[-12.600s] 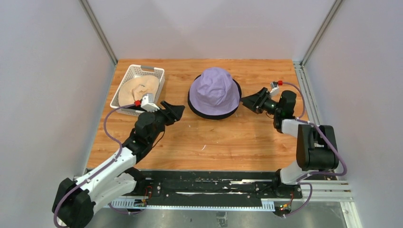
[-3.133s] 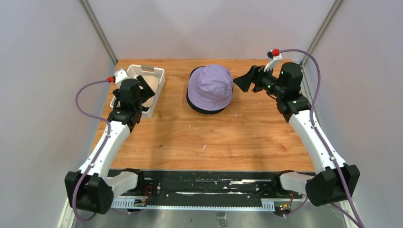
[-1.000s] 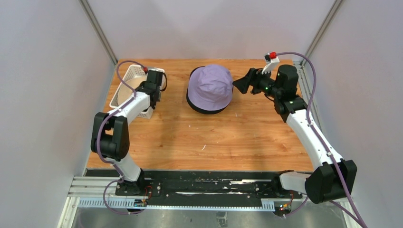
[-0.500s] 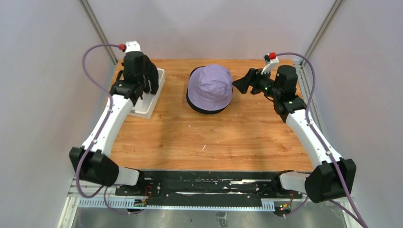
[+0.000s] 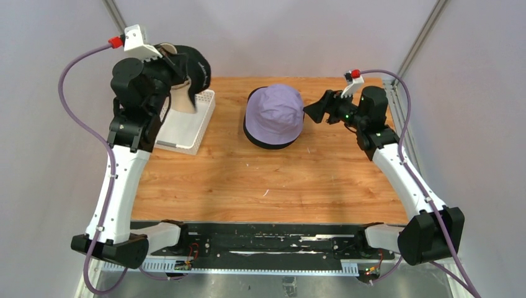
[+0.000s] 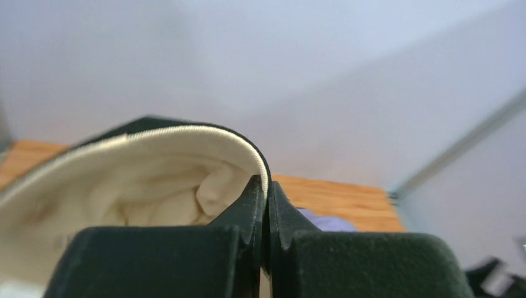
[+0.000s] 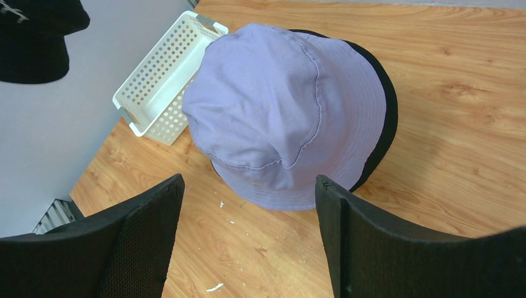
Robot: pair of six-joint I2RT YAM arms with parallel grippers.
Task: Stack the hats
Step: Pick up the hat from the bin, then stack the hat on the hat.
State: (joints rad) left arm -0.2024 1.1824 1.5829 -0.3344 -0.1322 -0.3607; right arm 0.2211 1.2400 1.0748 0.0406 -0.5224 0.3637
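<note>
Your table [image 5: 267,186] has the left arm [image 5: 121,174] standing tall over its far-left corner, while the right arm [image 5: 403,174] reaches high toward the far edge. The white basket [image 5: 186,130] lies in that far-left corner. Mid far edge sits the lavender hat [image 5: 274,110], a black brim [image 5: 268,144] showing beneath it. Your left tool [image 6: 265,189] is clamped on the edge of a black hat [image 5: 189,62], cream inside, held above the basket. Your right tool [image 5: 315,112] gapes just beside the lavender hat.
</note>
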